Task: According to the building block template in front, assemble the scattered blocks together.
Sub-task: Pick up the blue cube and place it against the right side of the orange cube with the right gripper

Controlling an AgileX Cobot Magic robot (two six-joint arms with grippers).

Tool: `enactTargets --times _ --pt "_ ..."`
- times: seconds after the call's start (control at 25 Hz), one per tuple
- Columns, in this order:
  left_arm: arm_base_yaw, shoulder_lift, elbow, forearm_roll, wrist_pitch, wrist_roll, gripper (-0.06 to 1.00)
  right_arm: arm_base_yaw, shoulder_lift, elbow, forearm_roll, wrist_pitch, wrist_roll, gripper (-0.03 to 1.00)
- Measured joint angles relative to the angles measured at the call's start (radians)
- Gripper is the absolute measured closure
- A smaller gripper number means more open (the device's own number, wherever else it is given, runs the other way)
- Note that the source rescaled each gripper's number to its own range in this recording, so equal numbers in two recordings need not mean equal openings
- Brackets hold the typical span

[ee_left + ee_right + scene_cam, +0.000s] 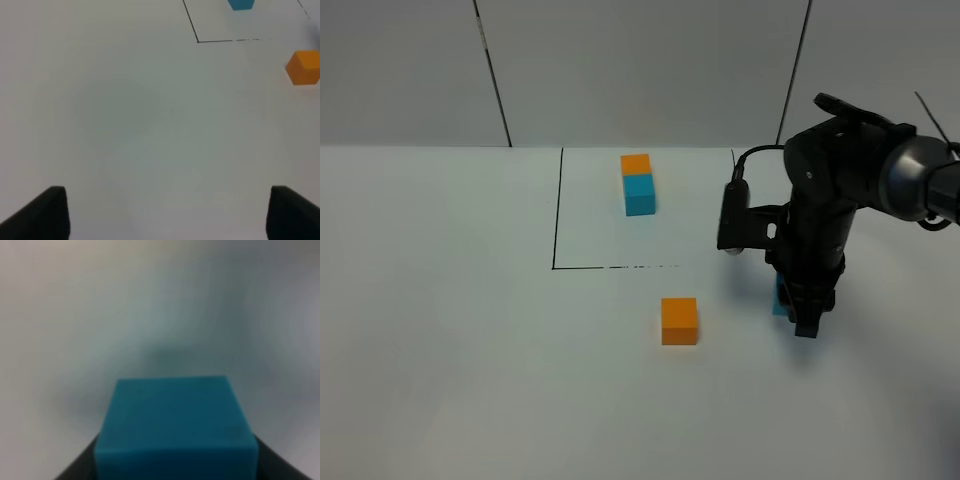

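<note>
One orange block (680, 320), one cyan block (175, 425), one two-cube template (639, 185) are visible.

table (440, 300): white | on it: framed orange-cyan pair (639, 184) | loose orange cube (679, 320)

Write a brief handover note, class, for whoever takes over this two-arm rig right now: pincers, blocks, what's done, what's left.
The left pincer is open and empty over the bare table.
The right pincer is shut on the cyan block, right of the orange block and apart from it.
The template pair, orange joined to cyan, sits inside the black outline.
Done: cyan block gripped.
Left: join it to the orange block as the template shows, then release.
</note>
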Motion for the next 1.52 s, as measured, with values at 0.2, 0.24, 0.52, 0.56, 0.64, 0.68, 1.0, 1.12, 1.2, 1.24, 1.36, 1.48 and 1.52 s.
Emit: enactTargets --times 0.2,0.24,0.52,0.56,0.64,0.68,1.0,1.12,1.2,1.24,1.36,1.48,1.52 --pt "0.0 0.0 0.0 0.0 0.0 0.0 0.26 0.044 0.058 -0.041 -0.001 0.035 0.025 0.96" --pt "0.0 0.0 0.0 0.0 0.0 0.0 0.26 0.053 0.064 -0.042 -0.001 0.031 0.025 0.96" --pt "0.0 0.0 0.0 0.0 0.0 0.0 0.26 0.091 0.098 -0.046 0.036 -0.011 0.026 0.96" --pt "0.0 0.0 0.0 0.0 0.0 0.0 0.26 0.094 0.105 -0.048 0.044 -0.012 0.026 0.96" --pt "0.0 0.0 0.0 0.0 0.0 0.0 0.26 0.099 0.121 -0.049 0.053 -0.014 0.026 0.96" --pt "0.0 0.0 0.0 0.0 0.0 0.0 0.26 0.1 0.13 -0.049 0.053 -0.014 0.026 0.96" --pt "0.0 0.0 0.0 0.0 0.0 0.0 0.26 0.1 0.165 -0.099 0.055 -0.025 0.016 0.96" --pt "0.0 0.0 0.0 0.0 0.0 0.0 0.26 0.1 0.173 -0.11 0.056 -0.024 0.009 0.96" --pt "0.0 0.0 0.0 0.0 0.0 0.0 0.26 0.101 0.177 -0.112 0.057 -0.022 0.009 0.96" --pt "0.0 0.0 0.0 0.0 0.0 0.0 0.26 0.102 0.178 -0.115 0.057 -0.019 0.009 0.96" --pt "0.0 0.0 0.0 0.0 0.0 0.0 0.26 0.109 0.181 -0.119 0.051 -0.015 0.006 0.96" --pt "0.0 0.0 0.0 0.0 0.0 0.0 0.26 0.12 0.182 -0.12 0.053 -0.017 -0.001 0.96" --pt "0.0 0.0 0.0 0.0 0.0 0.0 0.26 0.122 0.182 -0.12 0.053 -0.016 -0.004 0.96"
